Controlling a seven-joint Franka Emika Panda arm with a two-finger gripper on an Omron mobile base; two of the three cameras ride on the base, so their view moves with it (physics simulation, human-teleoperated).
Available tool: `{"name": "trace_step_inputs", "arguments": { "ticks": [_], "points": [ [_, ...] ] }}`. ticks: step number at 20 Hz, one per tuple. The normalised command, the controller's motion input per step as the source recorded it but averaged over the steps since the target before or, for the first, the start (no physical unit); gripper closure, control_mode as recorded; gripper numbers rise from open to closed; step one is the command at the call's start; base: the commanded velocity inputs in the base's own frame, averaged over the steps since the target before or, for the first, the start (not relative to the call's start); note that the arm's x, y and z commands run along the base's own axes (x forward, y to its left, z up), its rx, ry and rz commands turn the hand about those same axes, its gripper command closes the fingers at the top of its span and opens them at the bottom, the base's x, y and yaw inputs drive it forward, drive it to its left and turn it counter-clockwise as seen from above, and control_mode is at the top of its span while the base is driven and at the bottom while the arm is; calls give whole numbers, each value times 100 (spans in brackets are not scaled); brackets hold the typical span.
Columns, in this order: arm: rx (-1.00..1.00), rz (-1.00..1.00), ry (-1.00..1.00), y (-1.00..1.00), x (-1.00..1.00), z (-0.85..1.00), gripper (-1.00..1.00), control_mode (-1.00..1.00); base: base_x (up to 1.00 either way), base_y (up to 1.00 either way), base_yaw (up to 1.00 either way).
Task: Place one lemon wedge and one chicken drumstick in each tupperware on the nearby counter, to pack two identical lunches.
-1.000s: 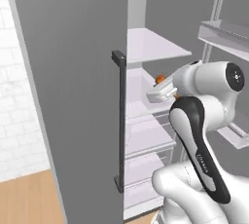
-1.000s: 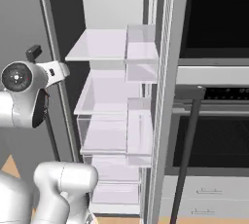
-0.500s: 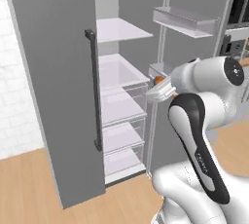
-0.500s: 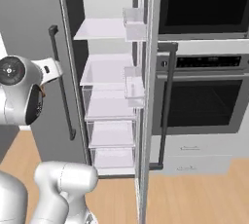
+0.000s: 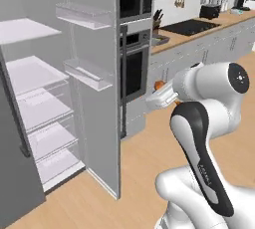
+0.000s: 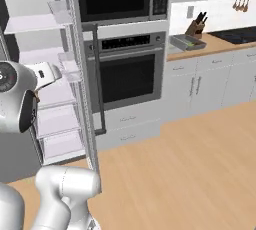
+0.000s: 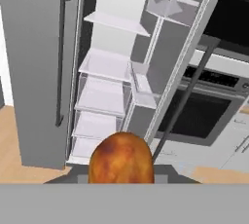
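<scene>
Gripping a reddish-brown chicken drumstick [image 7: 121, 158] between partly closed fingers, the hand [image 5: 167, 95] hangs in the air before the open fridge [image 5: 45, 103] and wall oven [image 6: 131, 71], well apart from the wooden countertop [image 5: 199, 30] beyond.

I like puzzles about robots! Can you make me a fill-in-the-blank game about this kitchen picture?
1. The end effector is carrying a chicken ____.
2. The fridge doors stand ____.
3. The knife block stands on the wooden ____.
4. The floor is made of ____.

Missing words: drumstick; open; counter; wood
</scene>
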Motion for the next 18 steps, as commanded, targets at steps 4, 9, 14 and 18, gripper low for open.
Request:
{"name": "trace_step_inputs", "arguments": {
  "ticks": [4, 9, 14, 18],
  "points": [
    [0, 0, 0, 0, 0, 0, 100, 100, 34, -100, -65],
    [0, 0, 0, 0, 0, 0, 100, 100, 100, -73, -29],
    [0, 0, 0, 0, 0, 0, 100, 100, 100, 4, 0],
    [0, 0, 0, 0, 0, 0, 100, 100, 100, 17, 12]
  ]
}}
